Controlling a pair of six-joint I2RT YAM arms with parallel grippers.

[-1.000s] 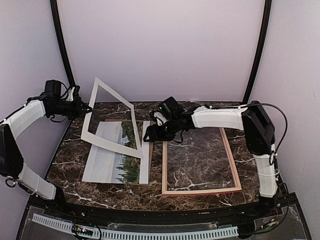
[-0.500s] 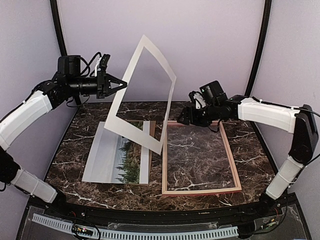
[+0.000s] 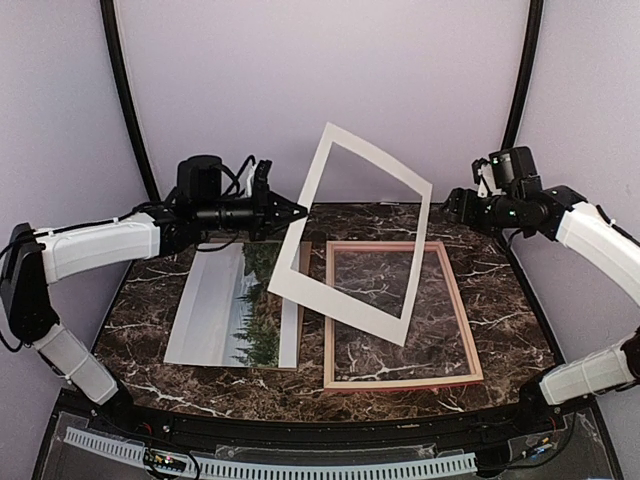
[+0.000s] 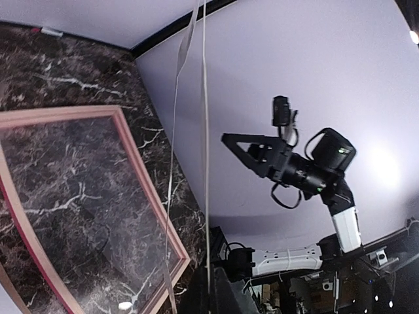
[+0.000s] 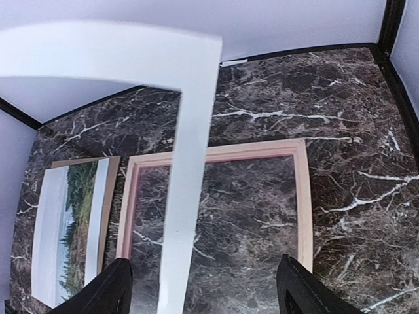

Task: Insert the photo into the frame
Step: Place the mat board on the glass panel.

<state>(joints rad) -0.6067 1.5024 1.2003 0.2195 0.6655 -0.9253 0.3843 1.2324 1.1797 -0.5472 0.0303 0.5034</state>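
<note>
White mat board (image 3: 340, 304), pinched at one edge by the left fingers (image 3: 288, 210), hangs tilted over the gap between the photo (image 3: 225, 310), flat on the left of the marble-look surface (image 3: 500, 310), and the pink-red frame (image 3: 400, 381) just to its right; so thin a hold could let it sag or slip, its low side scraping the photo or knocking the frame askew. The right fingers (image 5: 114, 288) hover spread and empty at the right, the board standing between them and the photo
</note>
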